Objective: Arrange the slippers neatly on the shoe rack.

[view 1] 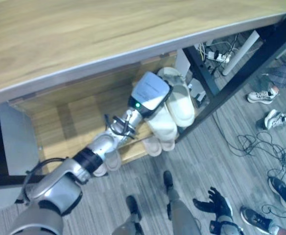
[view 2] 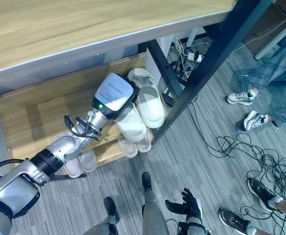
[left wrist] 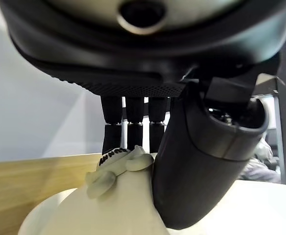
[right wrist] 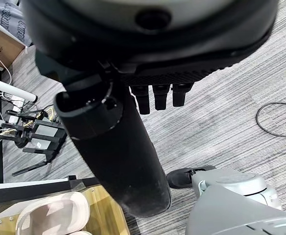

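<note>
The left hand (left wrist: 202,161), fingers curled, presses a white slipper (view 1: 161,122) at frame centre; best nudge it square beside its mate (view 1: 182,105).

The shoe rack (view 2: 30,122) stands under the tabletop (view 2: 59,29), against the dark table leg (view 2: 202,73) on its right. On the rack's upper shelf, at its right end, two slippers (view 2: 152,106) lie side by side, and the left hand (view 2: 114,95) rests over the left one of them. Below, at the rack's front edge, one slipper pair (view 2: 135,145) lies toward the right end and another pair (view 2: 80,163) further left. The right hand (view 2: 189,205) hangs over the floor, well in front of the rack. A person's shoes (view 2: 241,98) stand on the floor to the rack's right, beyond the leg.
</note>
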Available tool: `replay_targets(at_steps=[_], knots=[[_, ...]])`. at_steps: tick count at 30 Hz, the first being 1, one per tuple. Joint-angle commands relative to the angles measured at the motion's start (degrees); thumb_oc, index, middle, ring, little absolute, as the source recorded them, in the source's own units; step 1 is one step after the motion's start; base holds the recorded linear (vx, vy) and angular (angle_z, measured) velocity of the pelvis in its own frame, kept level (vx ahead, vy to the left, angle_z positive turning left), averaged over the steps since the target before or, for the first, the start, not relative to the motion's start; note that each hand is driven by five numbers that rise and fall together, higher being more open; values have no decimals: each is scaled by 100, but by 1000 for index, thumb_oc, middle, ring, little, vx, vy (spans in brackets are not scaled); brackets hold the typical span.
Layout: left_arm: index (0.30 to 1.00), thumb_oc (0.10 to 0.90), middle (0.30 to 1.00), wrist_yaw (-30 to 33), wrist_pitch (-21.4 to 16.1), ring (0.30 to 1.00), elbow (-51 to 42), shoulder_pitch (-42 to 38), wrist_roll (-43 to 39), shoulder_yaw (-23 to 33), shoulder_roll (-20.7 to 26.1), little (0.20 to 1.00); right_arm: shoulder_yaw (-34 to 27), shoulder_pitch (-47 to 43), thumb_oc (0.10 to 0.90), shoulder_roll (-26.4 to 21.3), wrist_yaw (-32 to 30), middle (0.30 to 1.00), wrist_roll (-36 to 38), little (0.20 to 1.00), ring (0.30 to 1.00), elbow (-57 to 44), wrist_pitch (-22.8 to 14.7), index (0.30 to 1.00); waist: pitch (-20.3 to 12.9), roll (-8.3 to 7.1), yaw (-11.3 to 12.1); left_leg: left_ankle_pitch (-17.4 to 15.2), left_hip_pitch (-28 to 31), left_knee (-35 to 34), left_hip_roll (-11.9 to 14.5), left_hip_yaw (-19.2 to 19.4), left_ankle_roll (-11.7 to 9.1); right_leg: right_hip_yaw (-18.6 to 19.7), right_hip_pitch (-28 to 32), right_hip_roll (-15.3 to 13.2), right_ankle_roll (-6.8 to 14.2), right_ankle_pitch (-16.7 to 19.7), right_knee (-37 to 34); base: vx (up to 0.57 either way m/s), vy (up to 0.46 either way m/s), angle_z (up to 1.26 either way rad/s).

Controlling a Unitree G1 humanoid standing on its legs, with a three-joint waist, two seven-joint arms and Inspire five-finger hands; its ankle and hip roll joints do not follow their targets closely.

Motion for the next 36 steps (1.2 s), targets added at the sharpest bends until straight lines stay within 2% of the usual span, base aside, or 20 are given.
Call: replay_targets(at_steps=[1,8,13,19,30,31,32,33,36], knots=[[300,400,300,351,8,300,49,-1101,222,313,-325,300,-28,-286,800,-620,-178,900,9,900,900,-246,-355,900,160,487,48,-299,-218,-33,162,-896,18,-331,842,396,244,-1376,222,0,0,0],[300,400,300,607,113,300,397,-1260,312,83,-378,300,21,-396,800,-828,-433,900,-347,900,900,-287,-405,900,91,508,25,-322,-235,-33,156,-895,13,-353,808,378,264,-1384,243,0,0,0],[300,400,300,678,205,300,661,-1355,298,22,-558,300,12,-423,800,-792,-397,900,-262,900,900,-156,-352,900,33,522,39,-319,-240,-33,128,-938,20,-390,805,357,275,-1377,248,8,2,3],[300,400,300,868,385,300,563,-1693,268,94,-330,300,18,-313,800,-785,-404,900,-287,900,900,-158,-349,900,-13,559,2,-338,-248,-33,103,-910,29,-403,794,331,293,-1365,253,0,0,0],[300,400,300,867,386,300,781,-1940,243,-98,-329,300,84,-425,800,-785,-376,900,-207,900,900,-77,-362,900,-53,568,-54,-374,-212,-33,101,-831,46,-348,755,340,309,-1359,287,1,4,-1],[434,489,434,853,375,434,788,-1933,245,-104,-361,434,94,-434,800,-775,-377,900,-205,900,900,-70,-363,900,-66,566,-52,-379,-206,-33,103,-822,48,-342,759,342,306,-1361,284,0,0,0],[434,489,434,853,375,434,791,-1933,246,-105,-364,434,94,-434,800,-774,-377,900,-205,900,900,-69,-364,900,-67,565,-50,-380,-205,-33,103,-821,47,-341,759,342,306,-1361,283,0,0,0],[900,800,900,823,347,900,860,-1911,114,-56,-495,900,70,-447,800,-758,-385,900,-155,900,900,-65,-371,900,-82,555,-62,-382,-202,-33,109,-811,47,-337,766,346,302,-1376,281,0,0,0],[900,800,900,779,324,900,835,-1873,65,0,-574,900,59,-439,800,-762,-393,900,-153,900,900,-113,-375,900,-101,555,-65,-392,-191,-33,111,-808,45,-343,771,345,296,-1386,287,0,0,0]])
